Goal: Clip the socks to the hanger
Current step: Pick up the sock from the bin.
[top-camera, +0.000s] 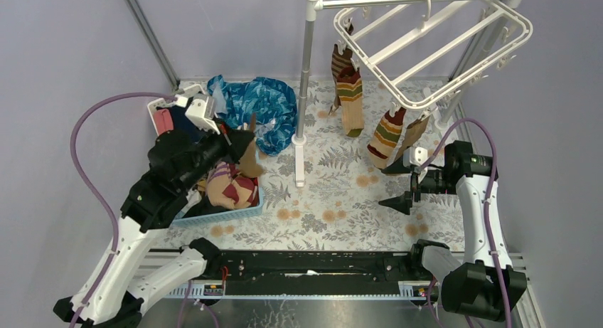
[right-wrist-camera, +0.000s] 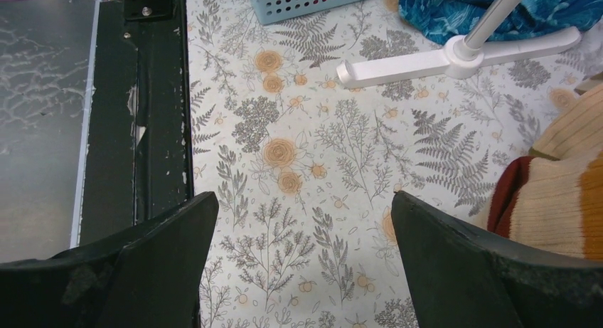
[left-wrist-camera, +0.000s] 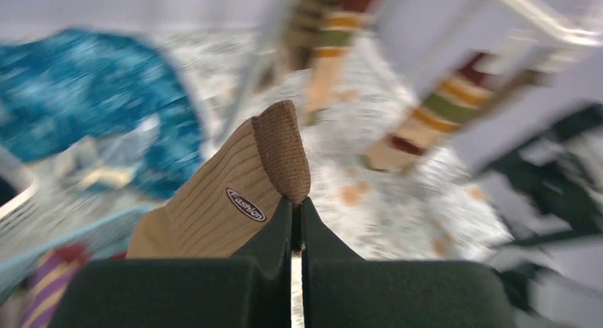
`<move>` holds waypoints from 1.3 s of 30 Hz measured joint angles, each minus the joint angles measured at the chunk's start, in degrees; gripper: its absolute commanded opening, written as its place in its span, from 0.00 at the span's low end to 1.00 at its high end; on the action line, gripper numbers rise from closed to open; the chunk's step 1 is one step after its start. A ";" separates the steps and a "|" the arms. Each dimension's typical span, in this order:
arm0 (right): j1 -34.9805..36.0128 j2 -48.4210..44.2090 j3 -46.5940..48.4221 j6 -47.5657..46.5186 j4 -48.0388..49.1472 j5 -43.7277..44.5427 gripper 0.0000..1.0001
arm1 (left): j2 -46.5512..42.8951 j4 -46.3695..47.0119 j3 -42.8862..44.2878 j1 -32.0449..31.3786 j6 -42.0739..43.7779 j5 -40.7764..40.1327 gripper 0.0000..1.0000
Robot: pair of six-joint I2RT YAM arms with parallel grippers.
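The left gripper (top-camera: 244, 138) was clamped on a tan sock (top-camera: 249, 161) above the blue basket (top-camera: 238, 213). The right gripper (top-camera: 390, 186) stood with jaws wide apart, just beside striped socks (top-camera: 387, 136) hanging from clips on the white hanger (top-camera: 455, 54).

Mid-table the floral mat (top-camera: 334, 200) lies open — rack pole (top-camera: 306, 79) and socks (top-camera: 387, 136) stand behind.

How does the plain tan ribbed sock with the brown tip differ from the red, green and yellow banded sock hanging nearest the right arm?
The plain tan sock is pinched in the shut left gripper; the banded sock hangs from the white plastic hanger. The tan sock is plain except its brown tip; the banded sock has coloured stripes. Both are ribbed knit.
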 measured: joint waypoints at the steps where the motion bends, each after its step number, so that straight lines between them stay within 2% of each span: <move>1: 0.00 0.04 0.42 0.57 -0.15 -0.24 1.00 | 0.26 1.86 1.25 0.00 0.50 5.29 0.00; 5: 0.00 0.42 4.33 2.73 -1.53 -2.29 1.00 | 3.43 11.28 2.82 -0.20 0.61 25.38 0.00; 9: 0.00 0.07 6.91 2.27 -3.21 -3.04 1.00 | 8.96 18.36 2.73 -4.50 -0.09 36.72 0.00; 14: -0.02 -1.36 11.34 6.95 -2.64 -0.09 1.00 | 15.08 21.92 2.67 -12.94 1.62 41.29 0.00; 21: -2.27 -1.97 17.44 16.92 0.37 1.18 1.00 | 19.08 29.79 -3.39 -13.94 4.24 43.95 0.00; 25: -2.47 -2.47 16.94 15.08 -2.51 -2.60 1.00 | 21.68 32.41 -5.70 -13.94 6.03 47.60 0.00; 34: 5.29 -3.61 12.44 13.05 -3.32 -7.04 0.99 | 28.57 37.07 -3.54 -15.04 9.33 55.63 0.00; 37: 7.32 -3.30 11.54 12.98 -2.23 -7.39 0.96 | 31.91 37.66 -1.05 -16.52 9.70 57.09 0.00; 39: 8.50 -2.97 11.47 12.76 -1.53 -7.45 0.89 | 34.05 38.29 0.55 -17.70 9.73 57.88 0.00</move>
